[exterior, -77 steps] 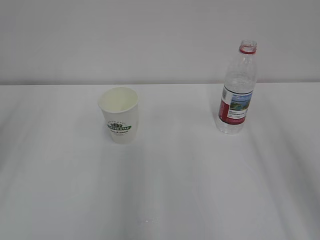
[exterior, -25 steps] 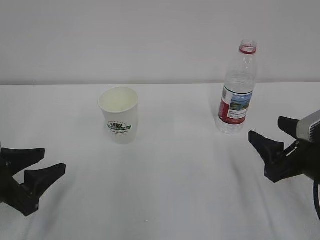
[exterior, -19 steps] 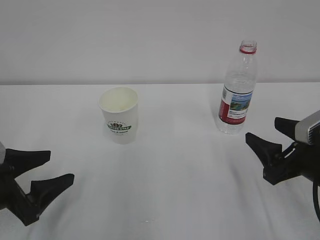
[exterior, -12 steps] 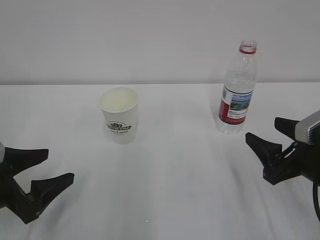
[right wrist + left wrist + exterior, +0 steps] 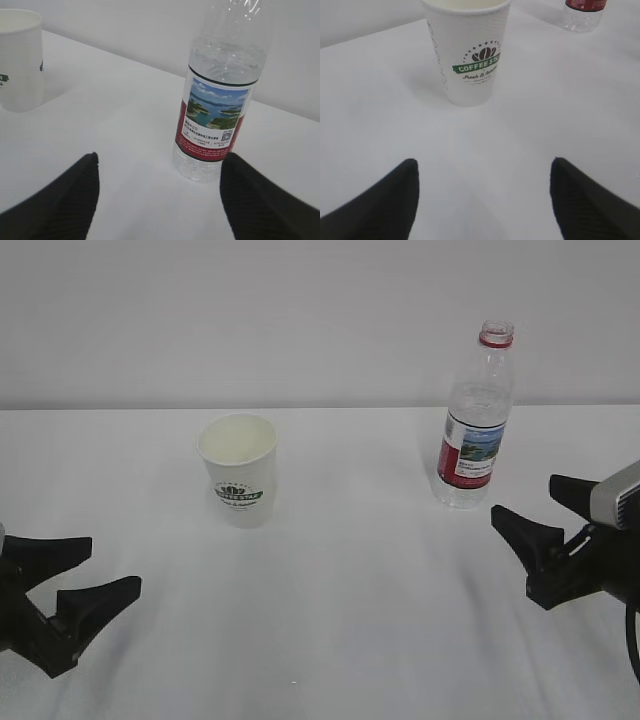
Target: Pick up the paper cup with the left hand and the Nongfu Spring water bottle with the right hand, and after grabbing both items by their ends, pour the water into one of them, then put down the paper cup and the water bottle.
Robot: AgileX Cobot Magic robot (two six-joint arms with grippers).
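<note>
Jaws of both grippers stand spread wide with nothing between them, the left hand (image 5: 88, 567) low over the white table (image 5: 340, 620) short of the upright paper cup (image 5: 238, 470), the right hand (image 5: 545, 505) just short of the uncapped water bottle (image 5: 474, 420) standing further right.

Exterior looks down aslant across the table (image 5: 330, 620) – wrist cameras sit low, facing forward, close.

Left hand gripper (image 5: 95, 570) low at left, jaws spread, right hand gripper (image 5: 545, 502) likewise at right
</note>
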